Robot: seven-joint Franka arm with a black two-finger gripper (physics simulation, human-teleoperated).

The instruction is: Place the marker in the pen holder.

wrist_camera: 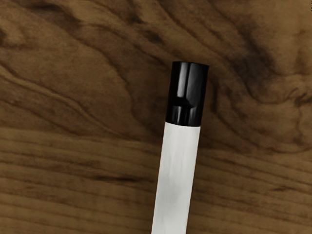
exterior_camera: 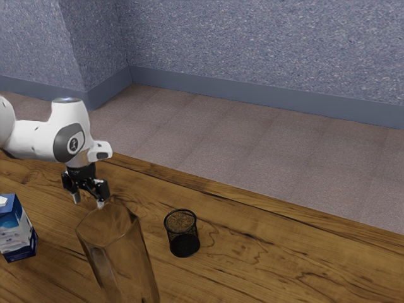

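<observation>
Standing upright on the wooden counter (exterior_camera: 284,259) at the exterior view's left edge is a blue-and-white drink carton (exterior_camera: 16,230), partly cut off by that edge. The white Franka arm (exterior_camera: 38,140) enters at the same side, behind the carton, and reaches toward the exterior view's right. Its black end effector (exterior_camera: 88,201) points down, low over the counter, with its two fingers spread and a gap between the tips; whether the tips touch the wood I cannot tell. In the wrist view the marker (wrist_camera: 180,146) shows beneath the hand, a white barrel with a glossy black cap (wrist_camera: 187,92), seen against the grain of the counter. The rest of the barrel runs out of that view, and whether the marker lies flat I cannot tell.

Next comes a tall, transparent faceted glass (exterior_camera: 123,259), nearer the camera than the end effector, its rim overlapping the area just by the fingertips. Farther to the exterior view's right, apart from the glass, stands the black mesh pen holder (exterior_camera: 183,235), upright, its mouth facing up. Beyond the counter lie a brownish carpeted floor (exterior_camera: 252,158) and a speckled blue-grey wall (exterior_camera: 252,50) with a plain baseboard (exterior_camera: 252,97).
</observation>
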